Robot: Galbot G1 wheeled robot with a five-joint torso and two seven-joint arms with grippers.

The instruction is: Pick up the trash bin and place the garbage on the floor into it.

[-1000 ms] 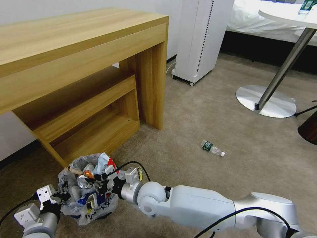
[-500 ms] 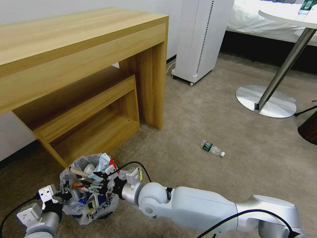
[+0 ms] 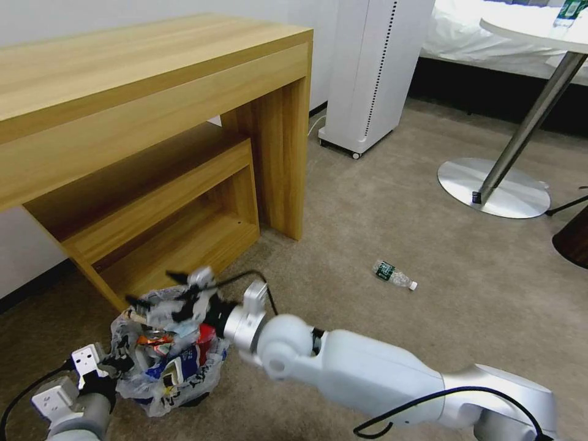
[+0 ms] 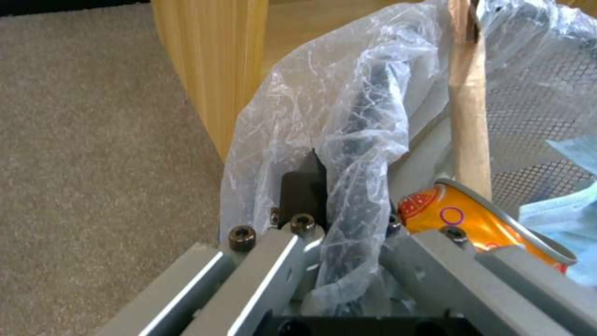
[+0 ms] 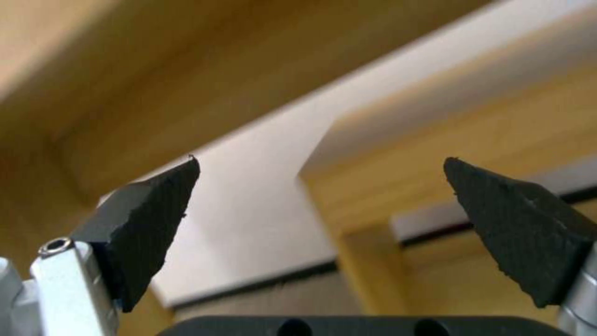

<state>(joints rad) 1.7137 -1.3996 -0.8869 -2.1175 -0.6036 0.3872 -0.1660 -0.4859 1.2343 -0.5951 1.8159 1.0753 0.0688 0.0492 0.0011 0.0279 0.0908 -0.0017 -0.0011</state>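
The trash bin (image 3: 160, 392), black with a crinkly plastic liner, stands on the floor (image 3: 380, 343) at the lower left. It is stuffed with garbage: an orange can (image 4: 460, 221), a wooden stick (image 4: 469, 116), a light-blue mask (image 4: 563, 205) and red wrappers (image 3: 205, 335). My left gripper (image 3: 117, 362) (image 4: 345, 200) is shut on the bin's bag-covered rim. Just above the bin, my right gripper (image 3: 156, 289) (image 5: 318, 163) hangs open with nothing in it, facing the desk's underside. A clear green-labelled bottle (image 3: 394, 275) lies on the carpet to the right.
A wooden desk (image 3: 184, 79) with a lower shelf stands close behind the bin. A white appliance on casters (image 3: 367, 73), a round table's metal base (image 3: 493, 187) and a dark object (image 3: 572, 239) are farther right. Open carpet surrounds the bottle.
My right gripper has risen out of the bin toward the desk, open and empty. The orange can that was at its fingers stays in the bin. The left gripper keeps its hold.
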